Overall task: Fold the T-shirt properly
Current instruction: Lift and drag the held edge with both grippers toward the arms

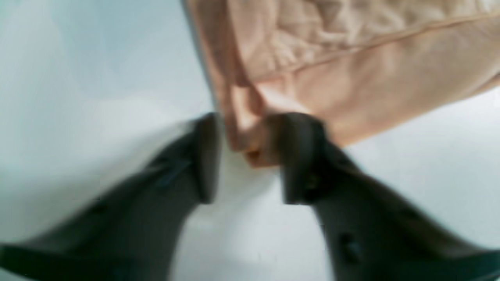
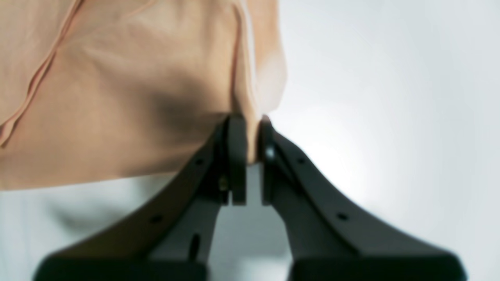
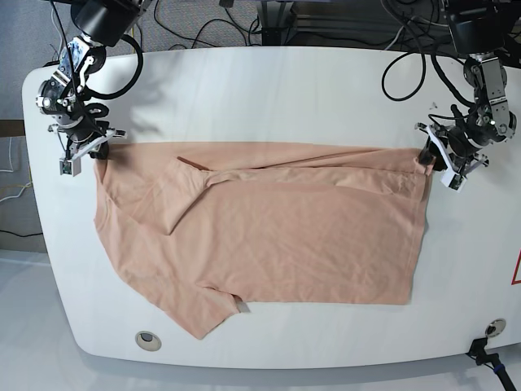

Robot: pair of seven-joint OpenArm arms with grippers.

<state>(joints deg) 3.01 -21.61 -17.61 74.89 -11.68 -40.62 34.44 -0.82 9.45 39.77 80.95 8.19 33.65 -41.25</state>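
Observation:
The peach T-shirt (image 3: 260,236) lies spread on the white table (image 3: 269,90), its far edge folded over and drawn between both arms. One sleeve points to the front left. My right gripper (image 3: 98,151), on the base view's left, is shut on a thin fold of the shirt's corner; in the right wrist view its fingertips (image 2: 236,132) pinch the cloth (image 2: 117,97). At the base view's right, my left gripper (image 3: 427,156) is at the opposite corner. In the blurred left wrist view a bunched fold of the shirt (image 1: 351,58) fills the gap of that gripper (image 1: 248,132).
Cables (image 3: 244,24) lie behind the table's far edge. Small round fittings sit near the front edge at left (image 3: 147,339) and right (image 3: 489,327). A red mark (image 3: 517,269) shows at the right edge. The shirt's hem lies at its right end.

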